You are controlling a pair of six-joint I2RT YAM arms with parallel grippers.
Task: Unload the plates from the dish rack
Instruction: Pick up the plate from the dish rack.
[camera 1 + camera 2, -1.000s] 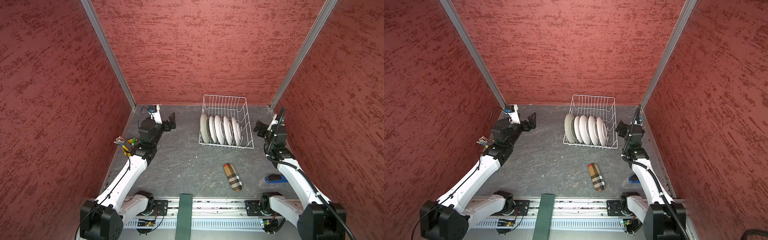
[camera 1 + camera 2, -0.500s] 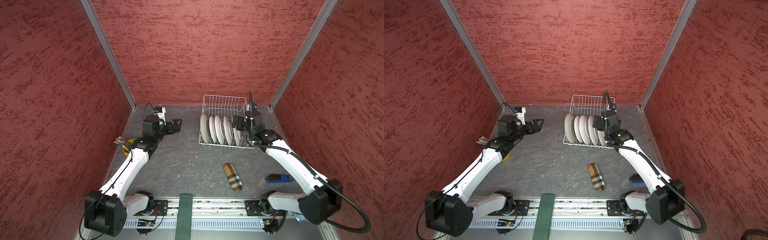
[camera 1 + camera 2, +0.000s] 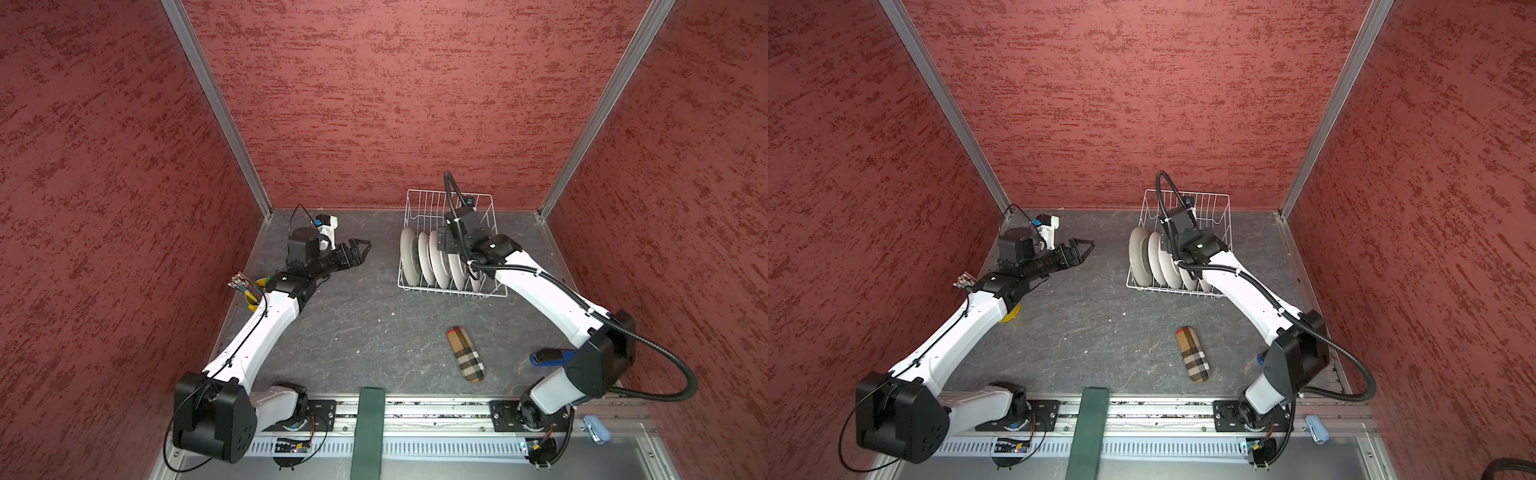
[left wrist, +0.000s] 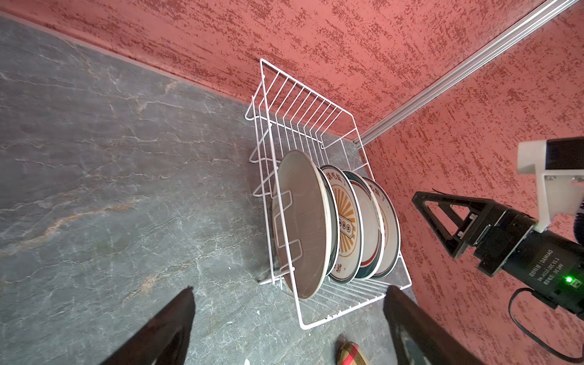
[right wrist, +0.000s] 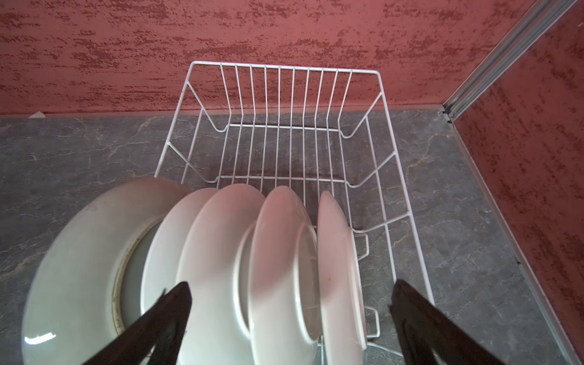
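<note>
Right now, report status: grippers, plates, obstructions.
Left gripper open, short of dish rack. Right gripper open above plates, none held. All five upright in rack. Plaid case lies clear.

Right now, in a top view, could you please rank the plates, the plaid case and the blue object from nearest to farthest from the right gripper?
1. plates: beneath the right gripper, in the dish rack.
2. plaid case: toward the front, centre-right.
3. blue object: front, farther right.

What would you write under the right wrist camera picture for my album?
Open right gripper poised above five plates standing on edge in the white dish rack.
</note>
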